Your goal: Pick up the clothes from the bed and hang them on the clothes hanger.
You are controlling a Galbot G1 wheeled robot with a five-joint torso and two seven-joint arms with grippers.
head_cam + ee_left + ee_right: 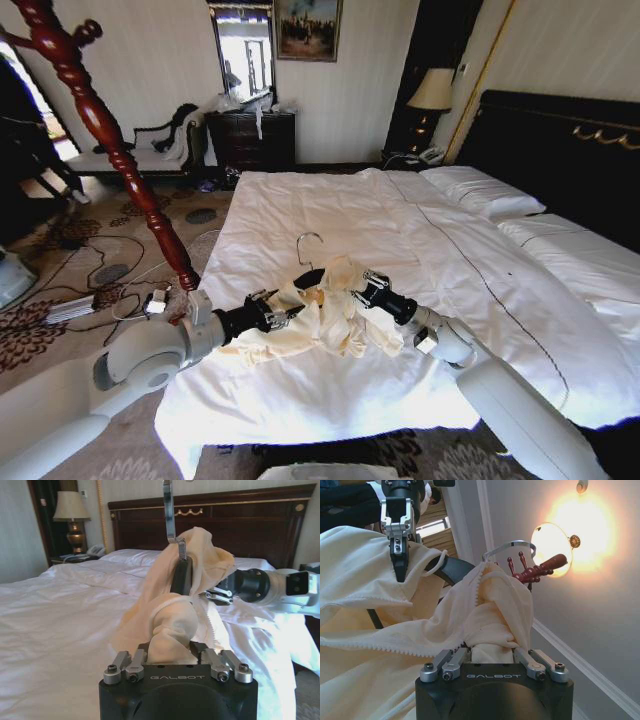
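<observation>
1 tool, the right tool [362, 284], clamps the clothes [322, 318] above the bed [330, 215]; the left tool is closing on them.

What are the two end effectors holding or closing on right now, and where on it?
Both are at the cream garment draped over the black hanger: left end effector closing on a bunched fold, right end effector gripping cloth by the zigzag edge.

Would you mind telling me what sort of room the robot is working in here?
Most likely a hotel-style bedroom: a very wide bed with white bedding and pillows against a tall black headboard, an unlit bedside lamp, and a dark dresser below a wall mirror.
</observation>
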